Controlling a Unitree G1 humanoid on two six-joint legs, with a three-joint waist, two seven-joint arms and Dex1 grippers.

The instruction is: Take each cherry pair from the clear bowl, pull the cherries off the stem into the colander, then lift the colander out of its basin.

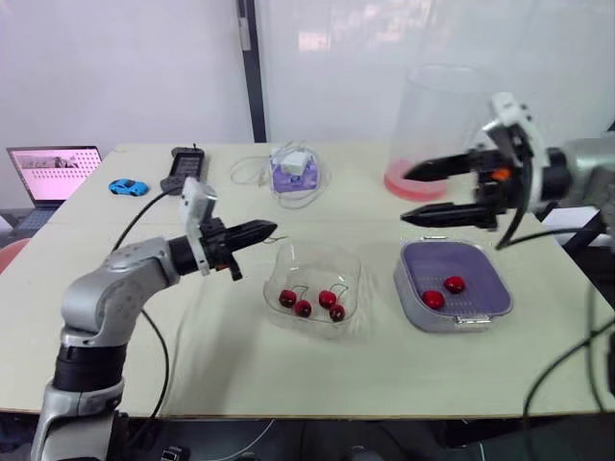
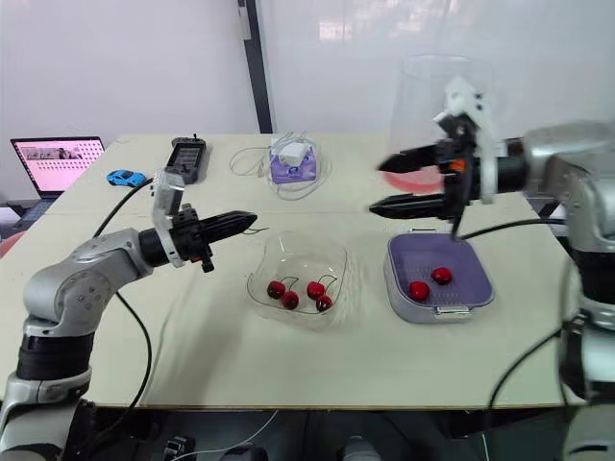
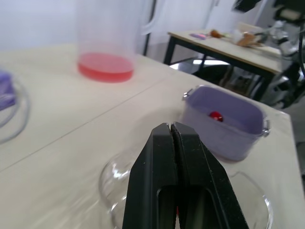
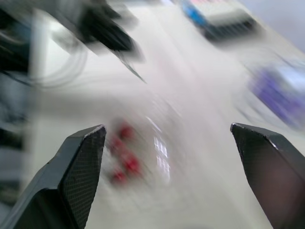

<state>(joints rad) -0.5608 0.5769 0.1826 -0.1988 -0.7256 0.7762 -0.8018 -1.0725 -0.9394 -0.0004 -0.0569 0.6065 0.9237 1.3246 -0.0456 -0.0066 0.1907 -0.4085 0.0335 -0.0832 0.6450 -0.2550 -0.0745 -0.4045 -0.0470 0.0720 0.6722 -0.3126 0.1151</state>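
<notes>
**Cherry pairs (image 1: 328, 299): two in the bowl, a spent stem to clear**

Two stemmed pairs lie in the clear bowl (image 1: 317, 252) at mid-table. Two loose cherries (image 1: 455, 284) rest in the purple colander (image 1: 480, 264), which is seated in its grey basin (image 1: 432, 322) just beside the bowl.

The left gripper (image 1: 264, 230) hovers beside the bowl's rim with its fingers pressed together. A thin strand, judged to be a bare stem (image 2: 252, 222), projects from the tips. The right gripper (image 1: 405, 197) hangs above the colander's far edge, spread wide and holding nothing.

The step in hand appears to be disposal of the stem before the next pick. The stem is best released over bare table, clear of both bowl and colander. For the next pair, the left fingers should descend onto the stems' junction rather than the fruit, since the round cherries are likely to roll aside. The pair should be carried fully over the colander before the right gripper closes on a cherry, so that detached fruit falls inside.
</notes>
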